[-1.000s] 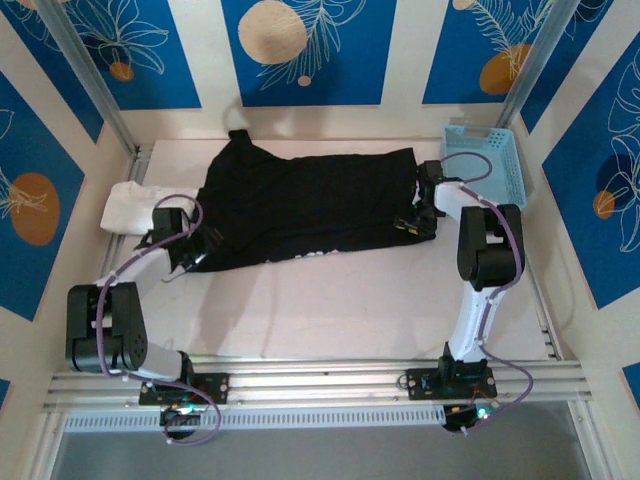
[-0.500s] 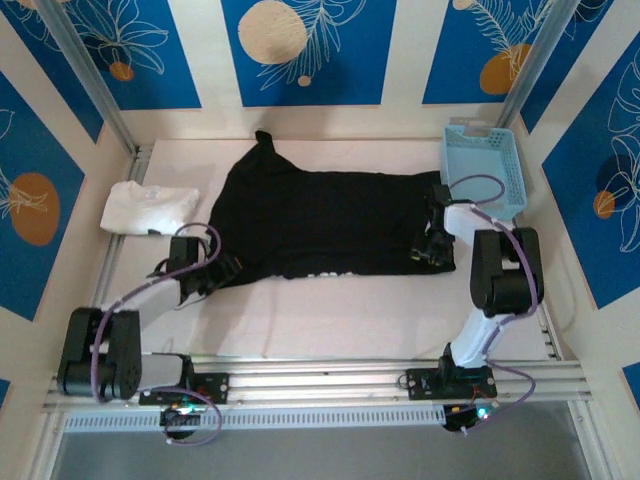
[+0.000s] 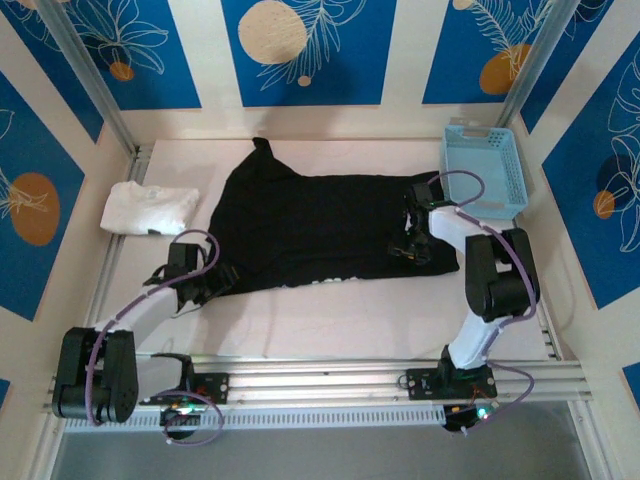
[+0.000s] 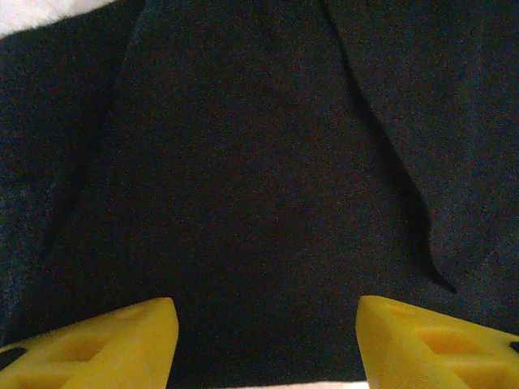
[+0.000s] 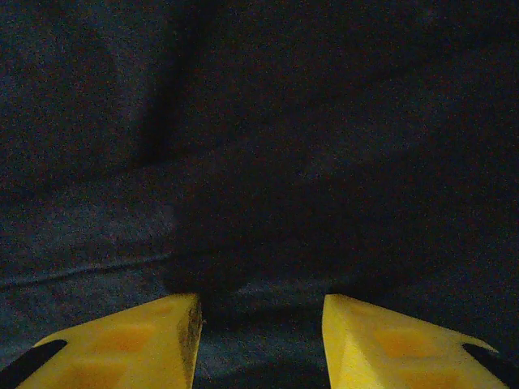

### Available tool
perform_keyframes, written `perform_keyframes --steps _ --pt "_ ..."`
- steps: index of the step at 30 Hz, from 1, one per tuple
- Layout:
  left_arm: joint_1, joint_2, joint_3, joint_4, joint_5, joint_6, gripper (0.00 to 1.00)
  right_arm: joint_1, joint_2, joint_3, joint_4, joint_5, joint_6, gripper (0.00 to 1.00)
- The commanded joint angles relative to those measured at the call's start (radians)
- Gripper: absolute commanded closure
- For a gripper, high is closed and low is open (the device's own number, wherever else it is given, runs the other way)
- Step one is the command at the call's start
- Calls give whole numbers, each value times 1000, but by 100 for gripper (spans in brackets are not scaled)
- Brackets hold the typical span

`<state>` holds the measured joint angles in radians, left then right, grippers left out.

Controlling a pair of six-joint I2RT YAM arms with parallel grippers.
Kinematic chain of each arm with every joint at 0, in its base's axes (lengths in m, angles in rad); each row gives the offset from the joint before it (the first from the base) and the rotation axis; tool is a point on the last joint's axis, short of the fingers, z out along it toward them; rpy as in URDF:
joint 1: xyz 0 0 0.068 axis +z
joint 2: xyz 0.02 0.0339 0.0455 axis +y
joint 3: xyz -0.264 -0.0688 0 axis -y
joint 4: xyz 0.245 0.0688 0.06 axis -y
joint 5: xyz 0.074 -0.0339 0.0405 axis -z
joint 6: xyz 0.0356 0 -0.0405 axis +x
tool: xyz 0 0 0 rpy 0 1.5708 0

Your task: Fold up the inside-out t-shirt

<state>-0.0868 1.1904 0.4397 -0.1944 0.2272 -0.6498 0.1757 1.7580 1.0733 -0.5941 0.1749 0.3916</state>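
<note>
Here we read the step in hand as the spreading-out that comes before any fold. The inside-out t-shirt [image 3: 320,225] lies across the middle of the desk [image 3: 330,320], black and mostly flat. One sleeve points toward the far wall, and its right end is just beside the light-blue basket [image 3: 485,165]. A white t-shirt [image 3: 148,208] sits folded at the far left, apart from it.

The left tool [image 3: 215,280] rests low at the shirt's near-left corner. In its wrist view the yellow fingers [image 4: 97,340] stand spread wide, with smooth black cloth ahead of them and nothing pinched. The right tool [image 3: 410,240] hovers over the shirt's right end. Its jaws stand apart by a narrower gap, over a soft ridge of cloth, and we see no fabric caught between them.

We judge the shirt flat enough to begin, though a long crease shows in the left wrist view. The next move calls for each tool to drop onto an edge on its own side, pinch a single layer, and carry it over in step with the other. If one side is lifted sooner than the other, the cloth would likely skew.
</note>
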Motion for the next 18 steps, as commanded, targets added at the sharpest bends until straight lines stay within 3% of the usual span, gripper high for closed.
perform_keyframes --steps 1,12,18 --pt "-4 31 12 -8 -18 19 39 20 51 73 4 -20 -8 57" --pt "-1 35 4 -15 -46 49 39 -2 249 355 -48 38 -8 64" --pt "-2 33 5 -20 -55 53 39 -8 193 348 -34 55 1 66"
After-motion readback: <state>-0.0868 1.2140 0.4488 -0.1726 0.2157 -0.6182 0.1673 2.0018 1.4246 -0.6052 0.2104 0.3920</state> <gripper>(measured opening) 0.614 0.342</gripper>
